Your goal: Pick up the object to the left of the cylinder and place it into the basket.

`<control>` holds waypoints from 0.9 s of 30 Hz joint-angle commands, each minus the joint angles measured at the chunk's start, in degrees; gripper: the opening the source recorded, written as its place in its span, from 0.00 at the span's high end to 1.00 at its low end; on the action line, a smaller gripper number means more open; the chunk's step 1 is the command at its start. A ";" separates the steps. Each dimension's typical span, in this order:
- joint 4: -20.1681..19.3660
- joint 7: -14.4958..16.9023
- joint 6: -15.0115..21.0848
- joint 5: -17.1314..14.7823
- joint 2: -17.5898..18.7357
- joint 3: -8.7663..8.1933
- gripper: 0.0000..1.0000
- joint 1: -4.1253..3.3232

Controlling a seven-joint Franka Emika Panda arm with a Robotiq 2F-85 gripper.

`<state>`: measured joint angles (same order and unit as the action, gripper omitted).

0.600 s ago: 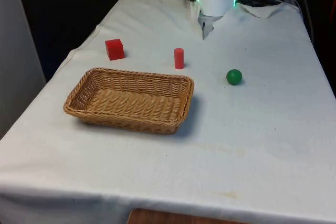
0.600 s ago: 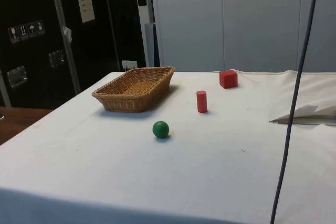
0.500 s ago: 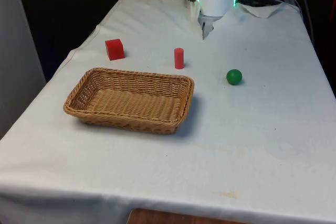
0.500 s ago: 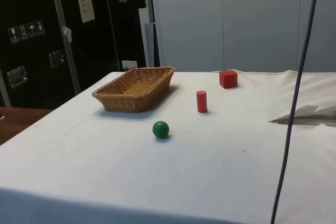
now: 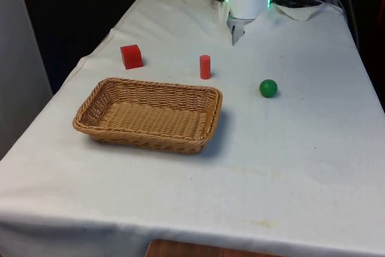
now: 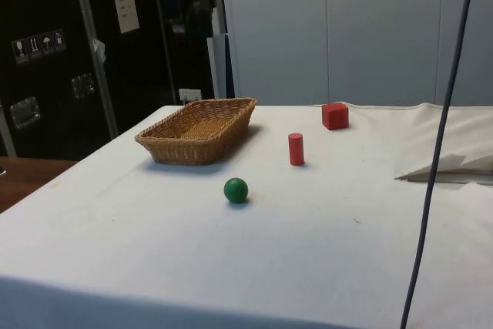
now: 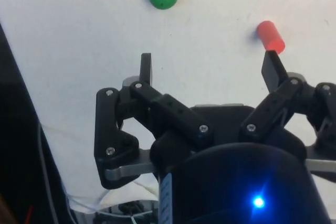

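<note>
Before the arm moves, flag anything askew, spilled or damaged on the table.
Nothing stands out. The red cylinder stands upright, the red cube and green ball sit on the cloth, and the wicker basket lies flat and empty. The pincer is open.

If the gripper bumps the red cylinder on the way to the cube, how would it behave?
The red cylinder stands upright and slim, so it would probably tip. Once down, its round side would likely roll on the cloth. The open gripper is apart from it.
</note>
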<state>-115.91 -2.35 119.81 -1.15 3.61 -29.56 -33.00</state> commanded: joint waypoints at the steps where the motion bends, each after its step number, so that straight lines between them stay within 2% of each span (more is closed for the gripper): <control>1: -1.03 -1.09 1.60 0.86 -0.11 0.29 0.00 -0.29; 8: -4.70 -2.69 5.90 1.26 0.11 2.01 0.00 -0.23; 9: -4.30 -1.95 4.93 0.57 0.11 2.06 0.00 -0.06; 12: -6.53 -3.32 8.08 1.38 0.23 2.75 0.00 -0.23; 17: -8.82 -3.95 11.06 1.38 0.63 3.61 0.00 -0.23; 18: -8.59 -3.15 10.08 0.63 0.40 3.67 0.00 -0.06; 19: -9.28 -4.07 11.63 1.38 0.74 3.78 0.00 -0.23; 25: -12.15 -4.47 15.93 1.03 1.72 4.64 0.00 -0.17; 26: -11.57 -3.78 14.55 0.63 1.43 4.58 0.00 -0.06; 27: -12.55 -4.47 16.50 0.97 1.83 4.76 0.00 -0.17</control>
<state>-128.29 -6.30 135.50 -0.52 5.39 -24.75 -33.06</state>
